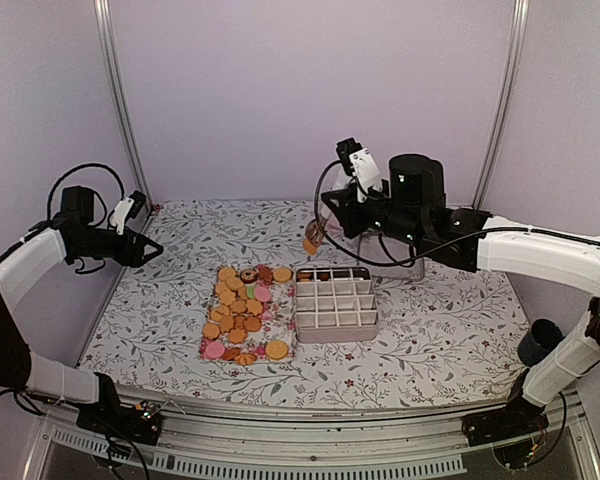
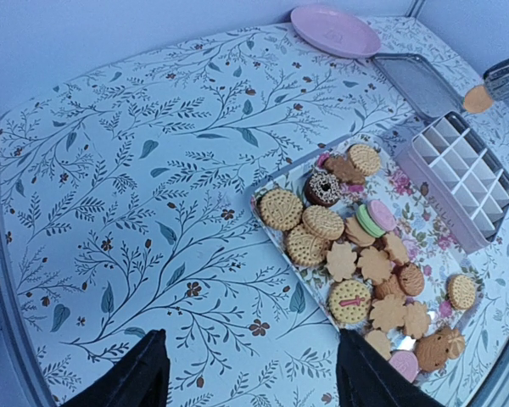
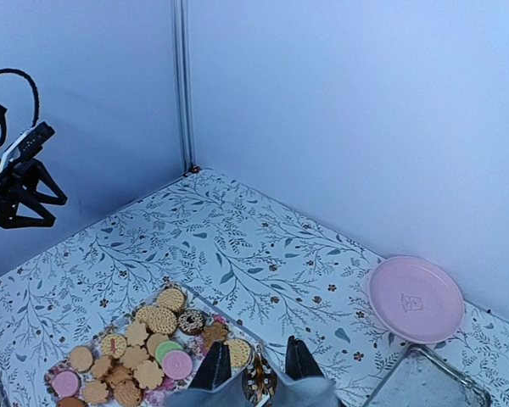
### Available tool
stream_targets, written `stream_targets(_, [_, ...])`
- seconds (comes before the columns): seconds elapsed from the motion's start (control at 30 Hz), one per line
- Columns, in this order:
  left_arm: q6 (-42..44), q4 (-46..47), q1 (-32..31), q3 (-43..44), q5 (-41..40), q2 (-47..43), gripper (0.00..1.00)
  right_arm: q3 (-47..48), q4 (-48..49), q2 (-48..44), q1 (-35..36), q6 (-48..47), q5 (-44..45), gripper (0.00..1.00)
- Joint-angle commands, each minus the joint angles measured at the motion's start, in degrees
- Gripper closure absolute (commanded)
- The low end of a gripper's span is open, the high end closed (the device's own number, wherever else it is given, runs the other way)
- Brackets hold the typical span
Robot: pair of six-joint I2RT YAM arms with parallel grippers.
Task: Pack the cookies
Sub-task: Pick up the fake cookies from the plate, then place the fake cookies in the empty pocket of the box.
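Right gripper (image 3: 256, 375) sits at the bottom edge of its own wrist view, jaws closed on tongs that hold one golden-orange cookie (image 2: 477, 99); the disc is at the tongs' far end, away from the fingers (image 3: 212, 369).

Top view: that cookie hangs in centre frame, just above and a little right of the upper-left corner of the divided box (image 1: 336, 322); raised off the table, so which cell lies directly under it I cannot tell. The box's long axis runs left-right in the frame; grid of small cells, open side up.

Remaining cookies (image 1: 242, 312) lie heaped on a floral tray (image 1: 281, 329), centre frame, just left of the box; whether tray and box touch I cannot tell; mostly golden-orange, a few pink, one green, one dark ring.

Left gripper (image 1: 148, 250) hovers at mid-left, jaws apart and empty, well apart from the tray, pointing toward it.

Judgement: the right arm is the nearer to the box and already loaded; the coming move turns on bringing the cookie down and slightly lower-right in the frame, into a cell of the top row; held in the tongs, it should slot in if its face lines up with the dividers; a skewed disc could catch on a wall.
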Motion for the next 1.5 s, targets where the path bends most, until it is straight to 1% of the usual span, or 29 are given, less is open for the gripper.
stream_targets(0.0, [-0.3,0.8,0.6,0.2,0.7,-0.5,0.32,-1.5,-0.5,-2.7,-2.6,-2.7,1.7,1.0])
stream_targets(0.23, [-0.2,0.8,0.6,0.3,0.6,-0.4,0.32,-5.3,-0.5,-3.0,-4.7,-3.1,2.5,1.0])
stream_targets(0.5, [-0.2,0.8,0.6,0.1,0.6,-0.3,0.32,-7.3,0.5,-1.3,-5.7,-3.3,2.2,1.0])
stream_targets(1.07, [0.0,0.8,0.6,0.1,0.3,-0.3,0.32,-7.2,1.2,2.9,-6.7,-3.2,0.5,1.0])
stream_targets(1.13, [-0.1,0.8,0.6,0.3,0.3,-0.3,0.32,-6.9,0.9,3.1,-6.7,-3.1,0.5,0.93])
stream_targets(1.27, [-0.1,0.8,0.6,0.3,0.2,-0.3,0.32,-6.4,0.4,2.6,-6.7,-3.1,0.1,0.83])
stream_targets(1.47, [-0.1,0.8,0.6,0.3,0.4,-0.2,0.32,-5.3,-0.2,1.3,-6.7,-3.1,-0.4,0.74])
